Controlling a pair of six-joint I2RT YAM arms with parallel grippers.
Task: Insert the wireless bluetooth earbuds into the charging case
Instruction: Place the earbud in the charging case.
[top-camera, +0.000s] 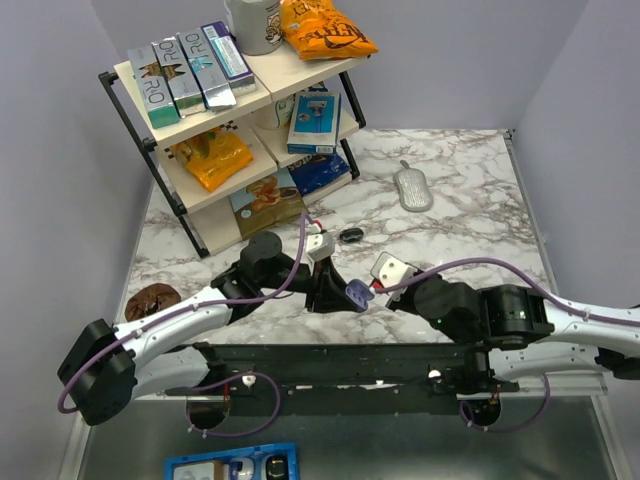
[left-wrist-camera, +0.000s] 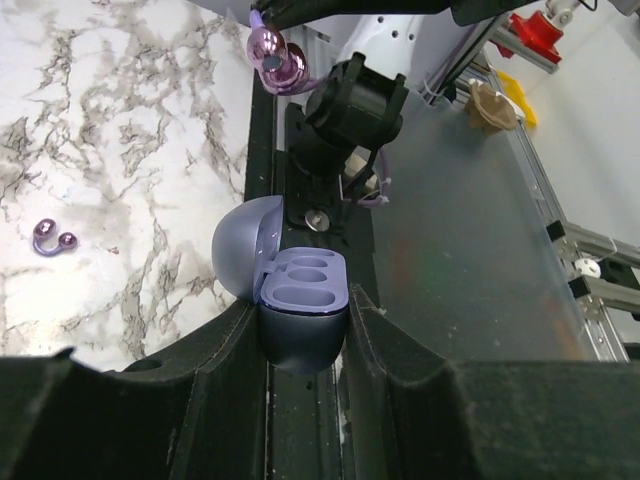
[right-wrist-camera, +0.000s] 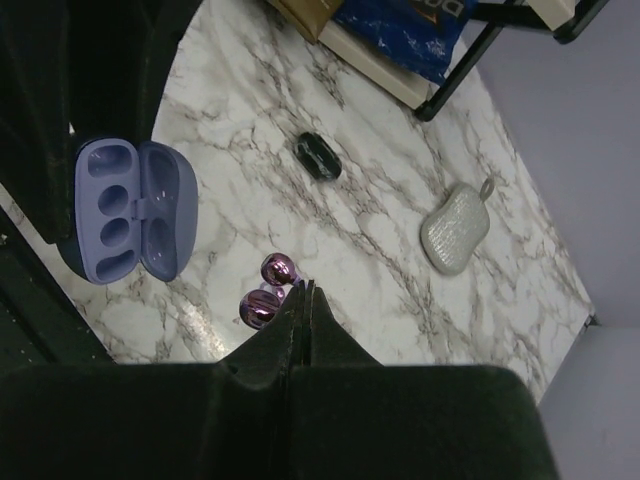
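Observation:
My left gripper (left-wrist-camera: 300, 335) is shut on the periwinkle charging case (left-wrist-camera: 300, 300), held with the lid open and its moulded wells facing up and empty. The case also shows in the top view (top-camera: 357, 294) and the right wrist view (right-wrist-camera: 130, 210). My right gripper (right-wrist-camera: 305, 290) is shut, pinching a glossy pink earbud (right-wrist-camera: 265, 295) at its tips, a short way to the side of the open case. That earbud hangs in the air in the left wrist view (left-wrist-camera: 278, 60). A second pink earbud (left-wrist-camera: 52, 237) lies on the marble table (left-wrist-camera: 130, 120).
A glossy black oval object (top-camera: 351, 235) and a grey textured pouch (top-camera: 412, 187) lie further back on the table. A three-tier snack shelf (top-camera: 235, 110) stands at the back left. A brown round item (top-camera: 152, 298) lies near the left edge.

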